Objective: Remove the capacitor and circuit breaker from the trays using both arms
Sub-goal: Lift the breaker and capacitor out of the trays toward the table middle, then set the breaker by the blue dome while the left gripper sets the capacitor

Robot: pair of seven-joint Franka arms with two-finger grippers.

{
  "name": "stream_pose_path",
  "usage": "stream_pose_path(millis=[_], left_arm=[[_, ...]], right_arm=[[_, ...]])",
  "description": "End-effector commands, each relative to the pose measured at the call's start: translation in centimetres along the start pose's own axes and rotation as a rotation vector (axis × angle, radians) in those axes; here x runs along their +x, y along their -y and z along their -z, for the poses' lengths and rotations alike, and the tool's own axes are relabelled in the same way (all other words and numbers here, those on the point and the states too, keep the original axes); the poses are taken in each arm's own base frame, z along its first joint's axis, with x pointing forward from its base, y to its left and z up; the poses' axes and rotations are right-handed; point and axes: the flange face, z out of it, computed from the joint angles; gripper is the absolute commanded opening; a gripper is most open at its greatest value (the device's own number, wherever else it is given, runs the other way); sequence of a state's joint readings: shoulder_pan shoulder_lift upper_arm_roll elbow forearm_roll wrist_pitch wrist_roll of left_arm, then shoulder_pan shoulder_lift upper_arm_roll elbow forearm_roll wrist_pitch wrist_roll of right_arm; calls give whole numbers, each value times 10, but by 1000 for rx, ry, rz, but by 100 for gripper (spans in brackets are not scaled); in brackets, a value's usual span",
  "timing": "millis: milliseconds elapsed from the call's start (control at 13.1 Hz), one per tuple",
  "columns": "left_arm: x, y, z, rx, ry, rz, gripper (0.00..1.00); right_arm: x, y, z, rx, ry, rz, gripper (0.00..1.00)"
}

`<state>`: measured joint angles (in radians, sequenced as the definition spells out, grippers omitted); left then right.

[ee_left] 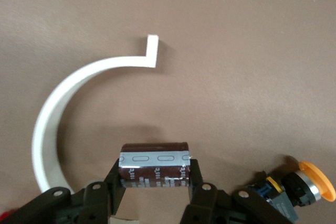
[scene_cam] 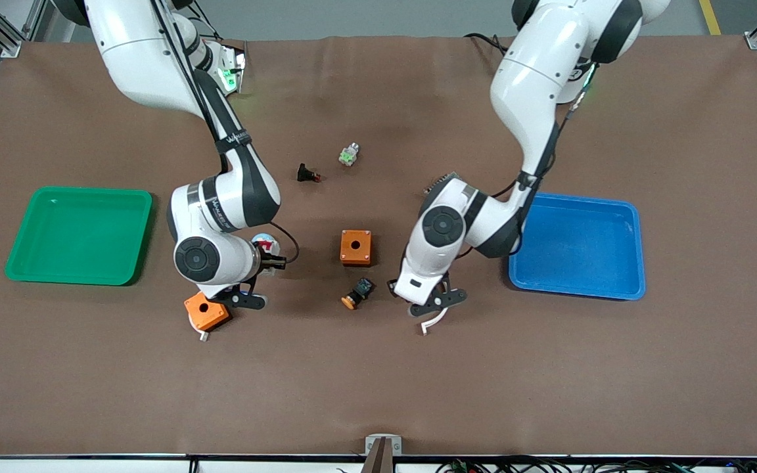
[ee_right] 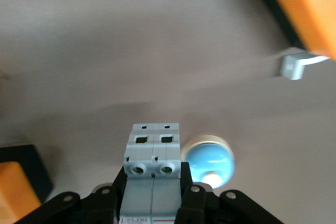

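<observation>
Presently, in the front view, we find both trays bare: the green tray (scene_cam: 79,234) at the right arm's end of the table, the blue tray (scene_cam: 577,244) at the left arm's end. We take the orange box (scene_cam: 356,247) at mid-table as landmark. The left gripper (scene_cam: 432,309) hangs low over the cloth nearer the camera than that box, toward the blue tray; the right gripper (scene_cam: 242,297) likewise, toward the green tray.

In the left wrist view, the jaws are clamped on the capacitor (ee_left: 154,163), close above the cloth beside a white curved strip (ee_left: 63,108).

In the right wrist view, the jaws grip the circuit breaker (ee_right: 152,166) squarely.

We judge the step to be set-down: lower each part until it rests, clear of the strip, then release.
</observation>
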<state>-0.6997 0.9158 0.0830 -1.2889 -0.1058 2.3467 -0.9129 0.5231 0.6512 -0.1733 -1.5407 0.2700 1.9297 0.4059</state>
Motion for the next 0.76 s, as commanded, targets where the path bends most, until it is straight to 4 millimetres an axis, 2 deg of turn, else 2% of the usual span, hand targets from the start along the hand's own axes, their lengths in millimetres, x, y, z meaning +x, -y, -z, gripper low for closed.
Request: stream_pose_path(millis=[0,229,305,457,533,610,686], left_arm=[[5,-8,-12,-48,-45,36,60],[12,-7,-3,-52,-66,36,100],[17,-8,9,-61,-81,39,100],[31,-9,56,-97,-104,49,100],[42,-1,76,-82,-103,62,100],[60,11,110,-80,-103,92,100],[71,21,137,-71,-93,109,100]], right_arm=[[-1,22,-16,23,-13,-13,2],[3,26,-39,52,7,-37,2],[5,25,-51,65,31,-53,7],[7,26,-70,67,57,-63,15],[8,25,-74,66,59,-65,25],[10,22,-73,71,58,-70,56],[10,22,-73,82,62,-77,100]])
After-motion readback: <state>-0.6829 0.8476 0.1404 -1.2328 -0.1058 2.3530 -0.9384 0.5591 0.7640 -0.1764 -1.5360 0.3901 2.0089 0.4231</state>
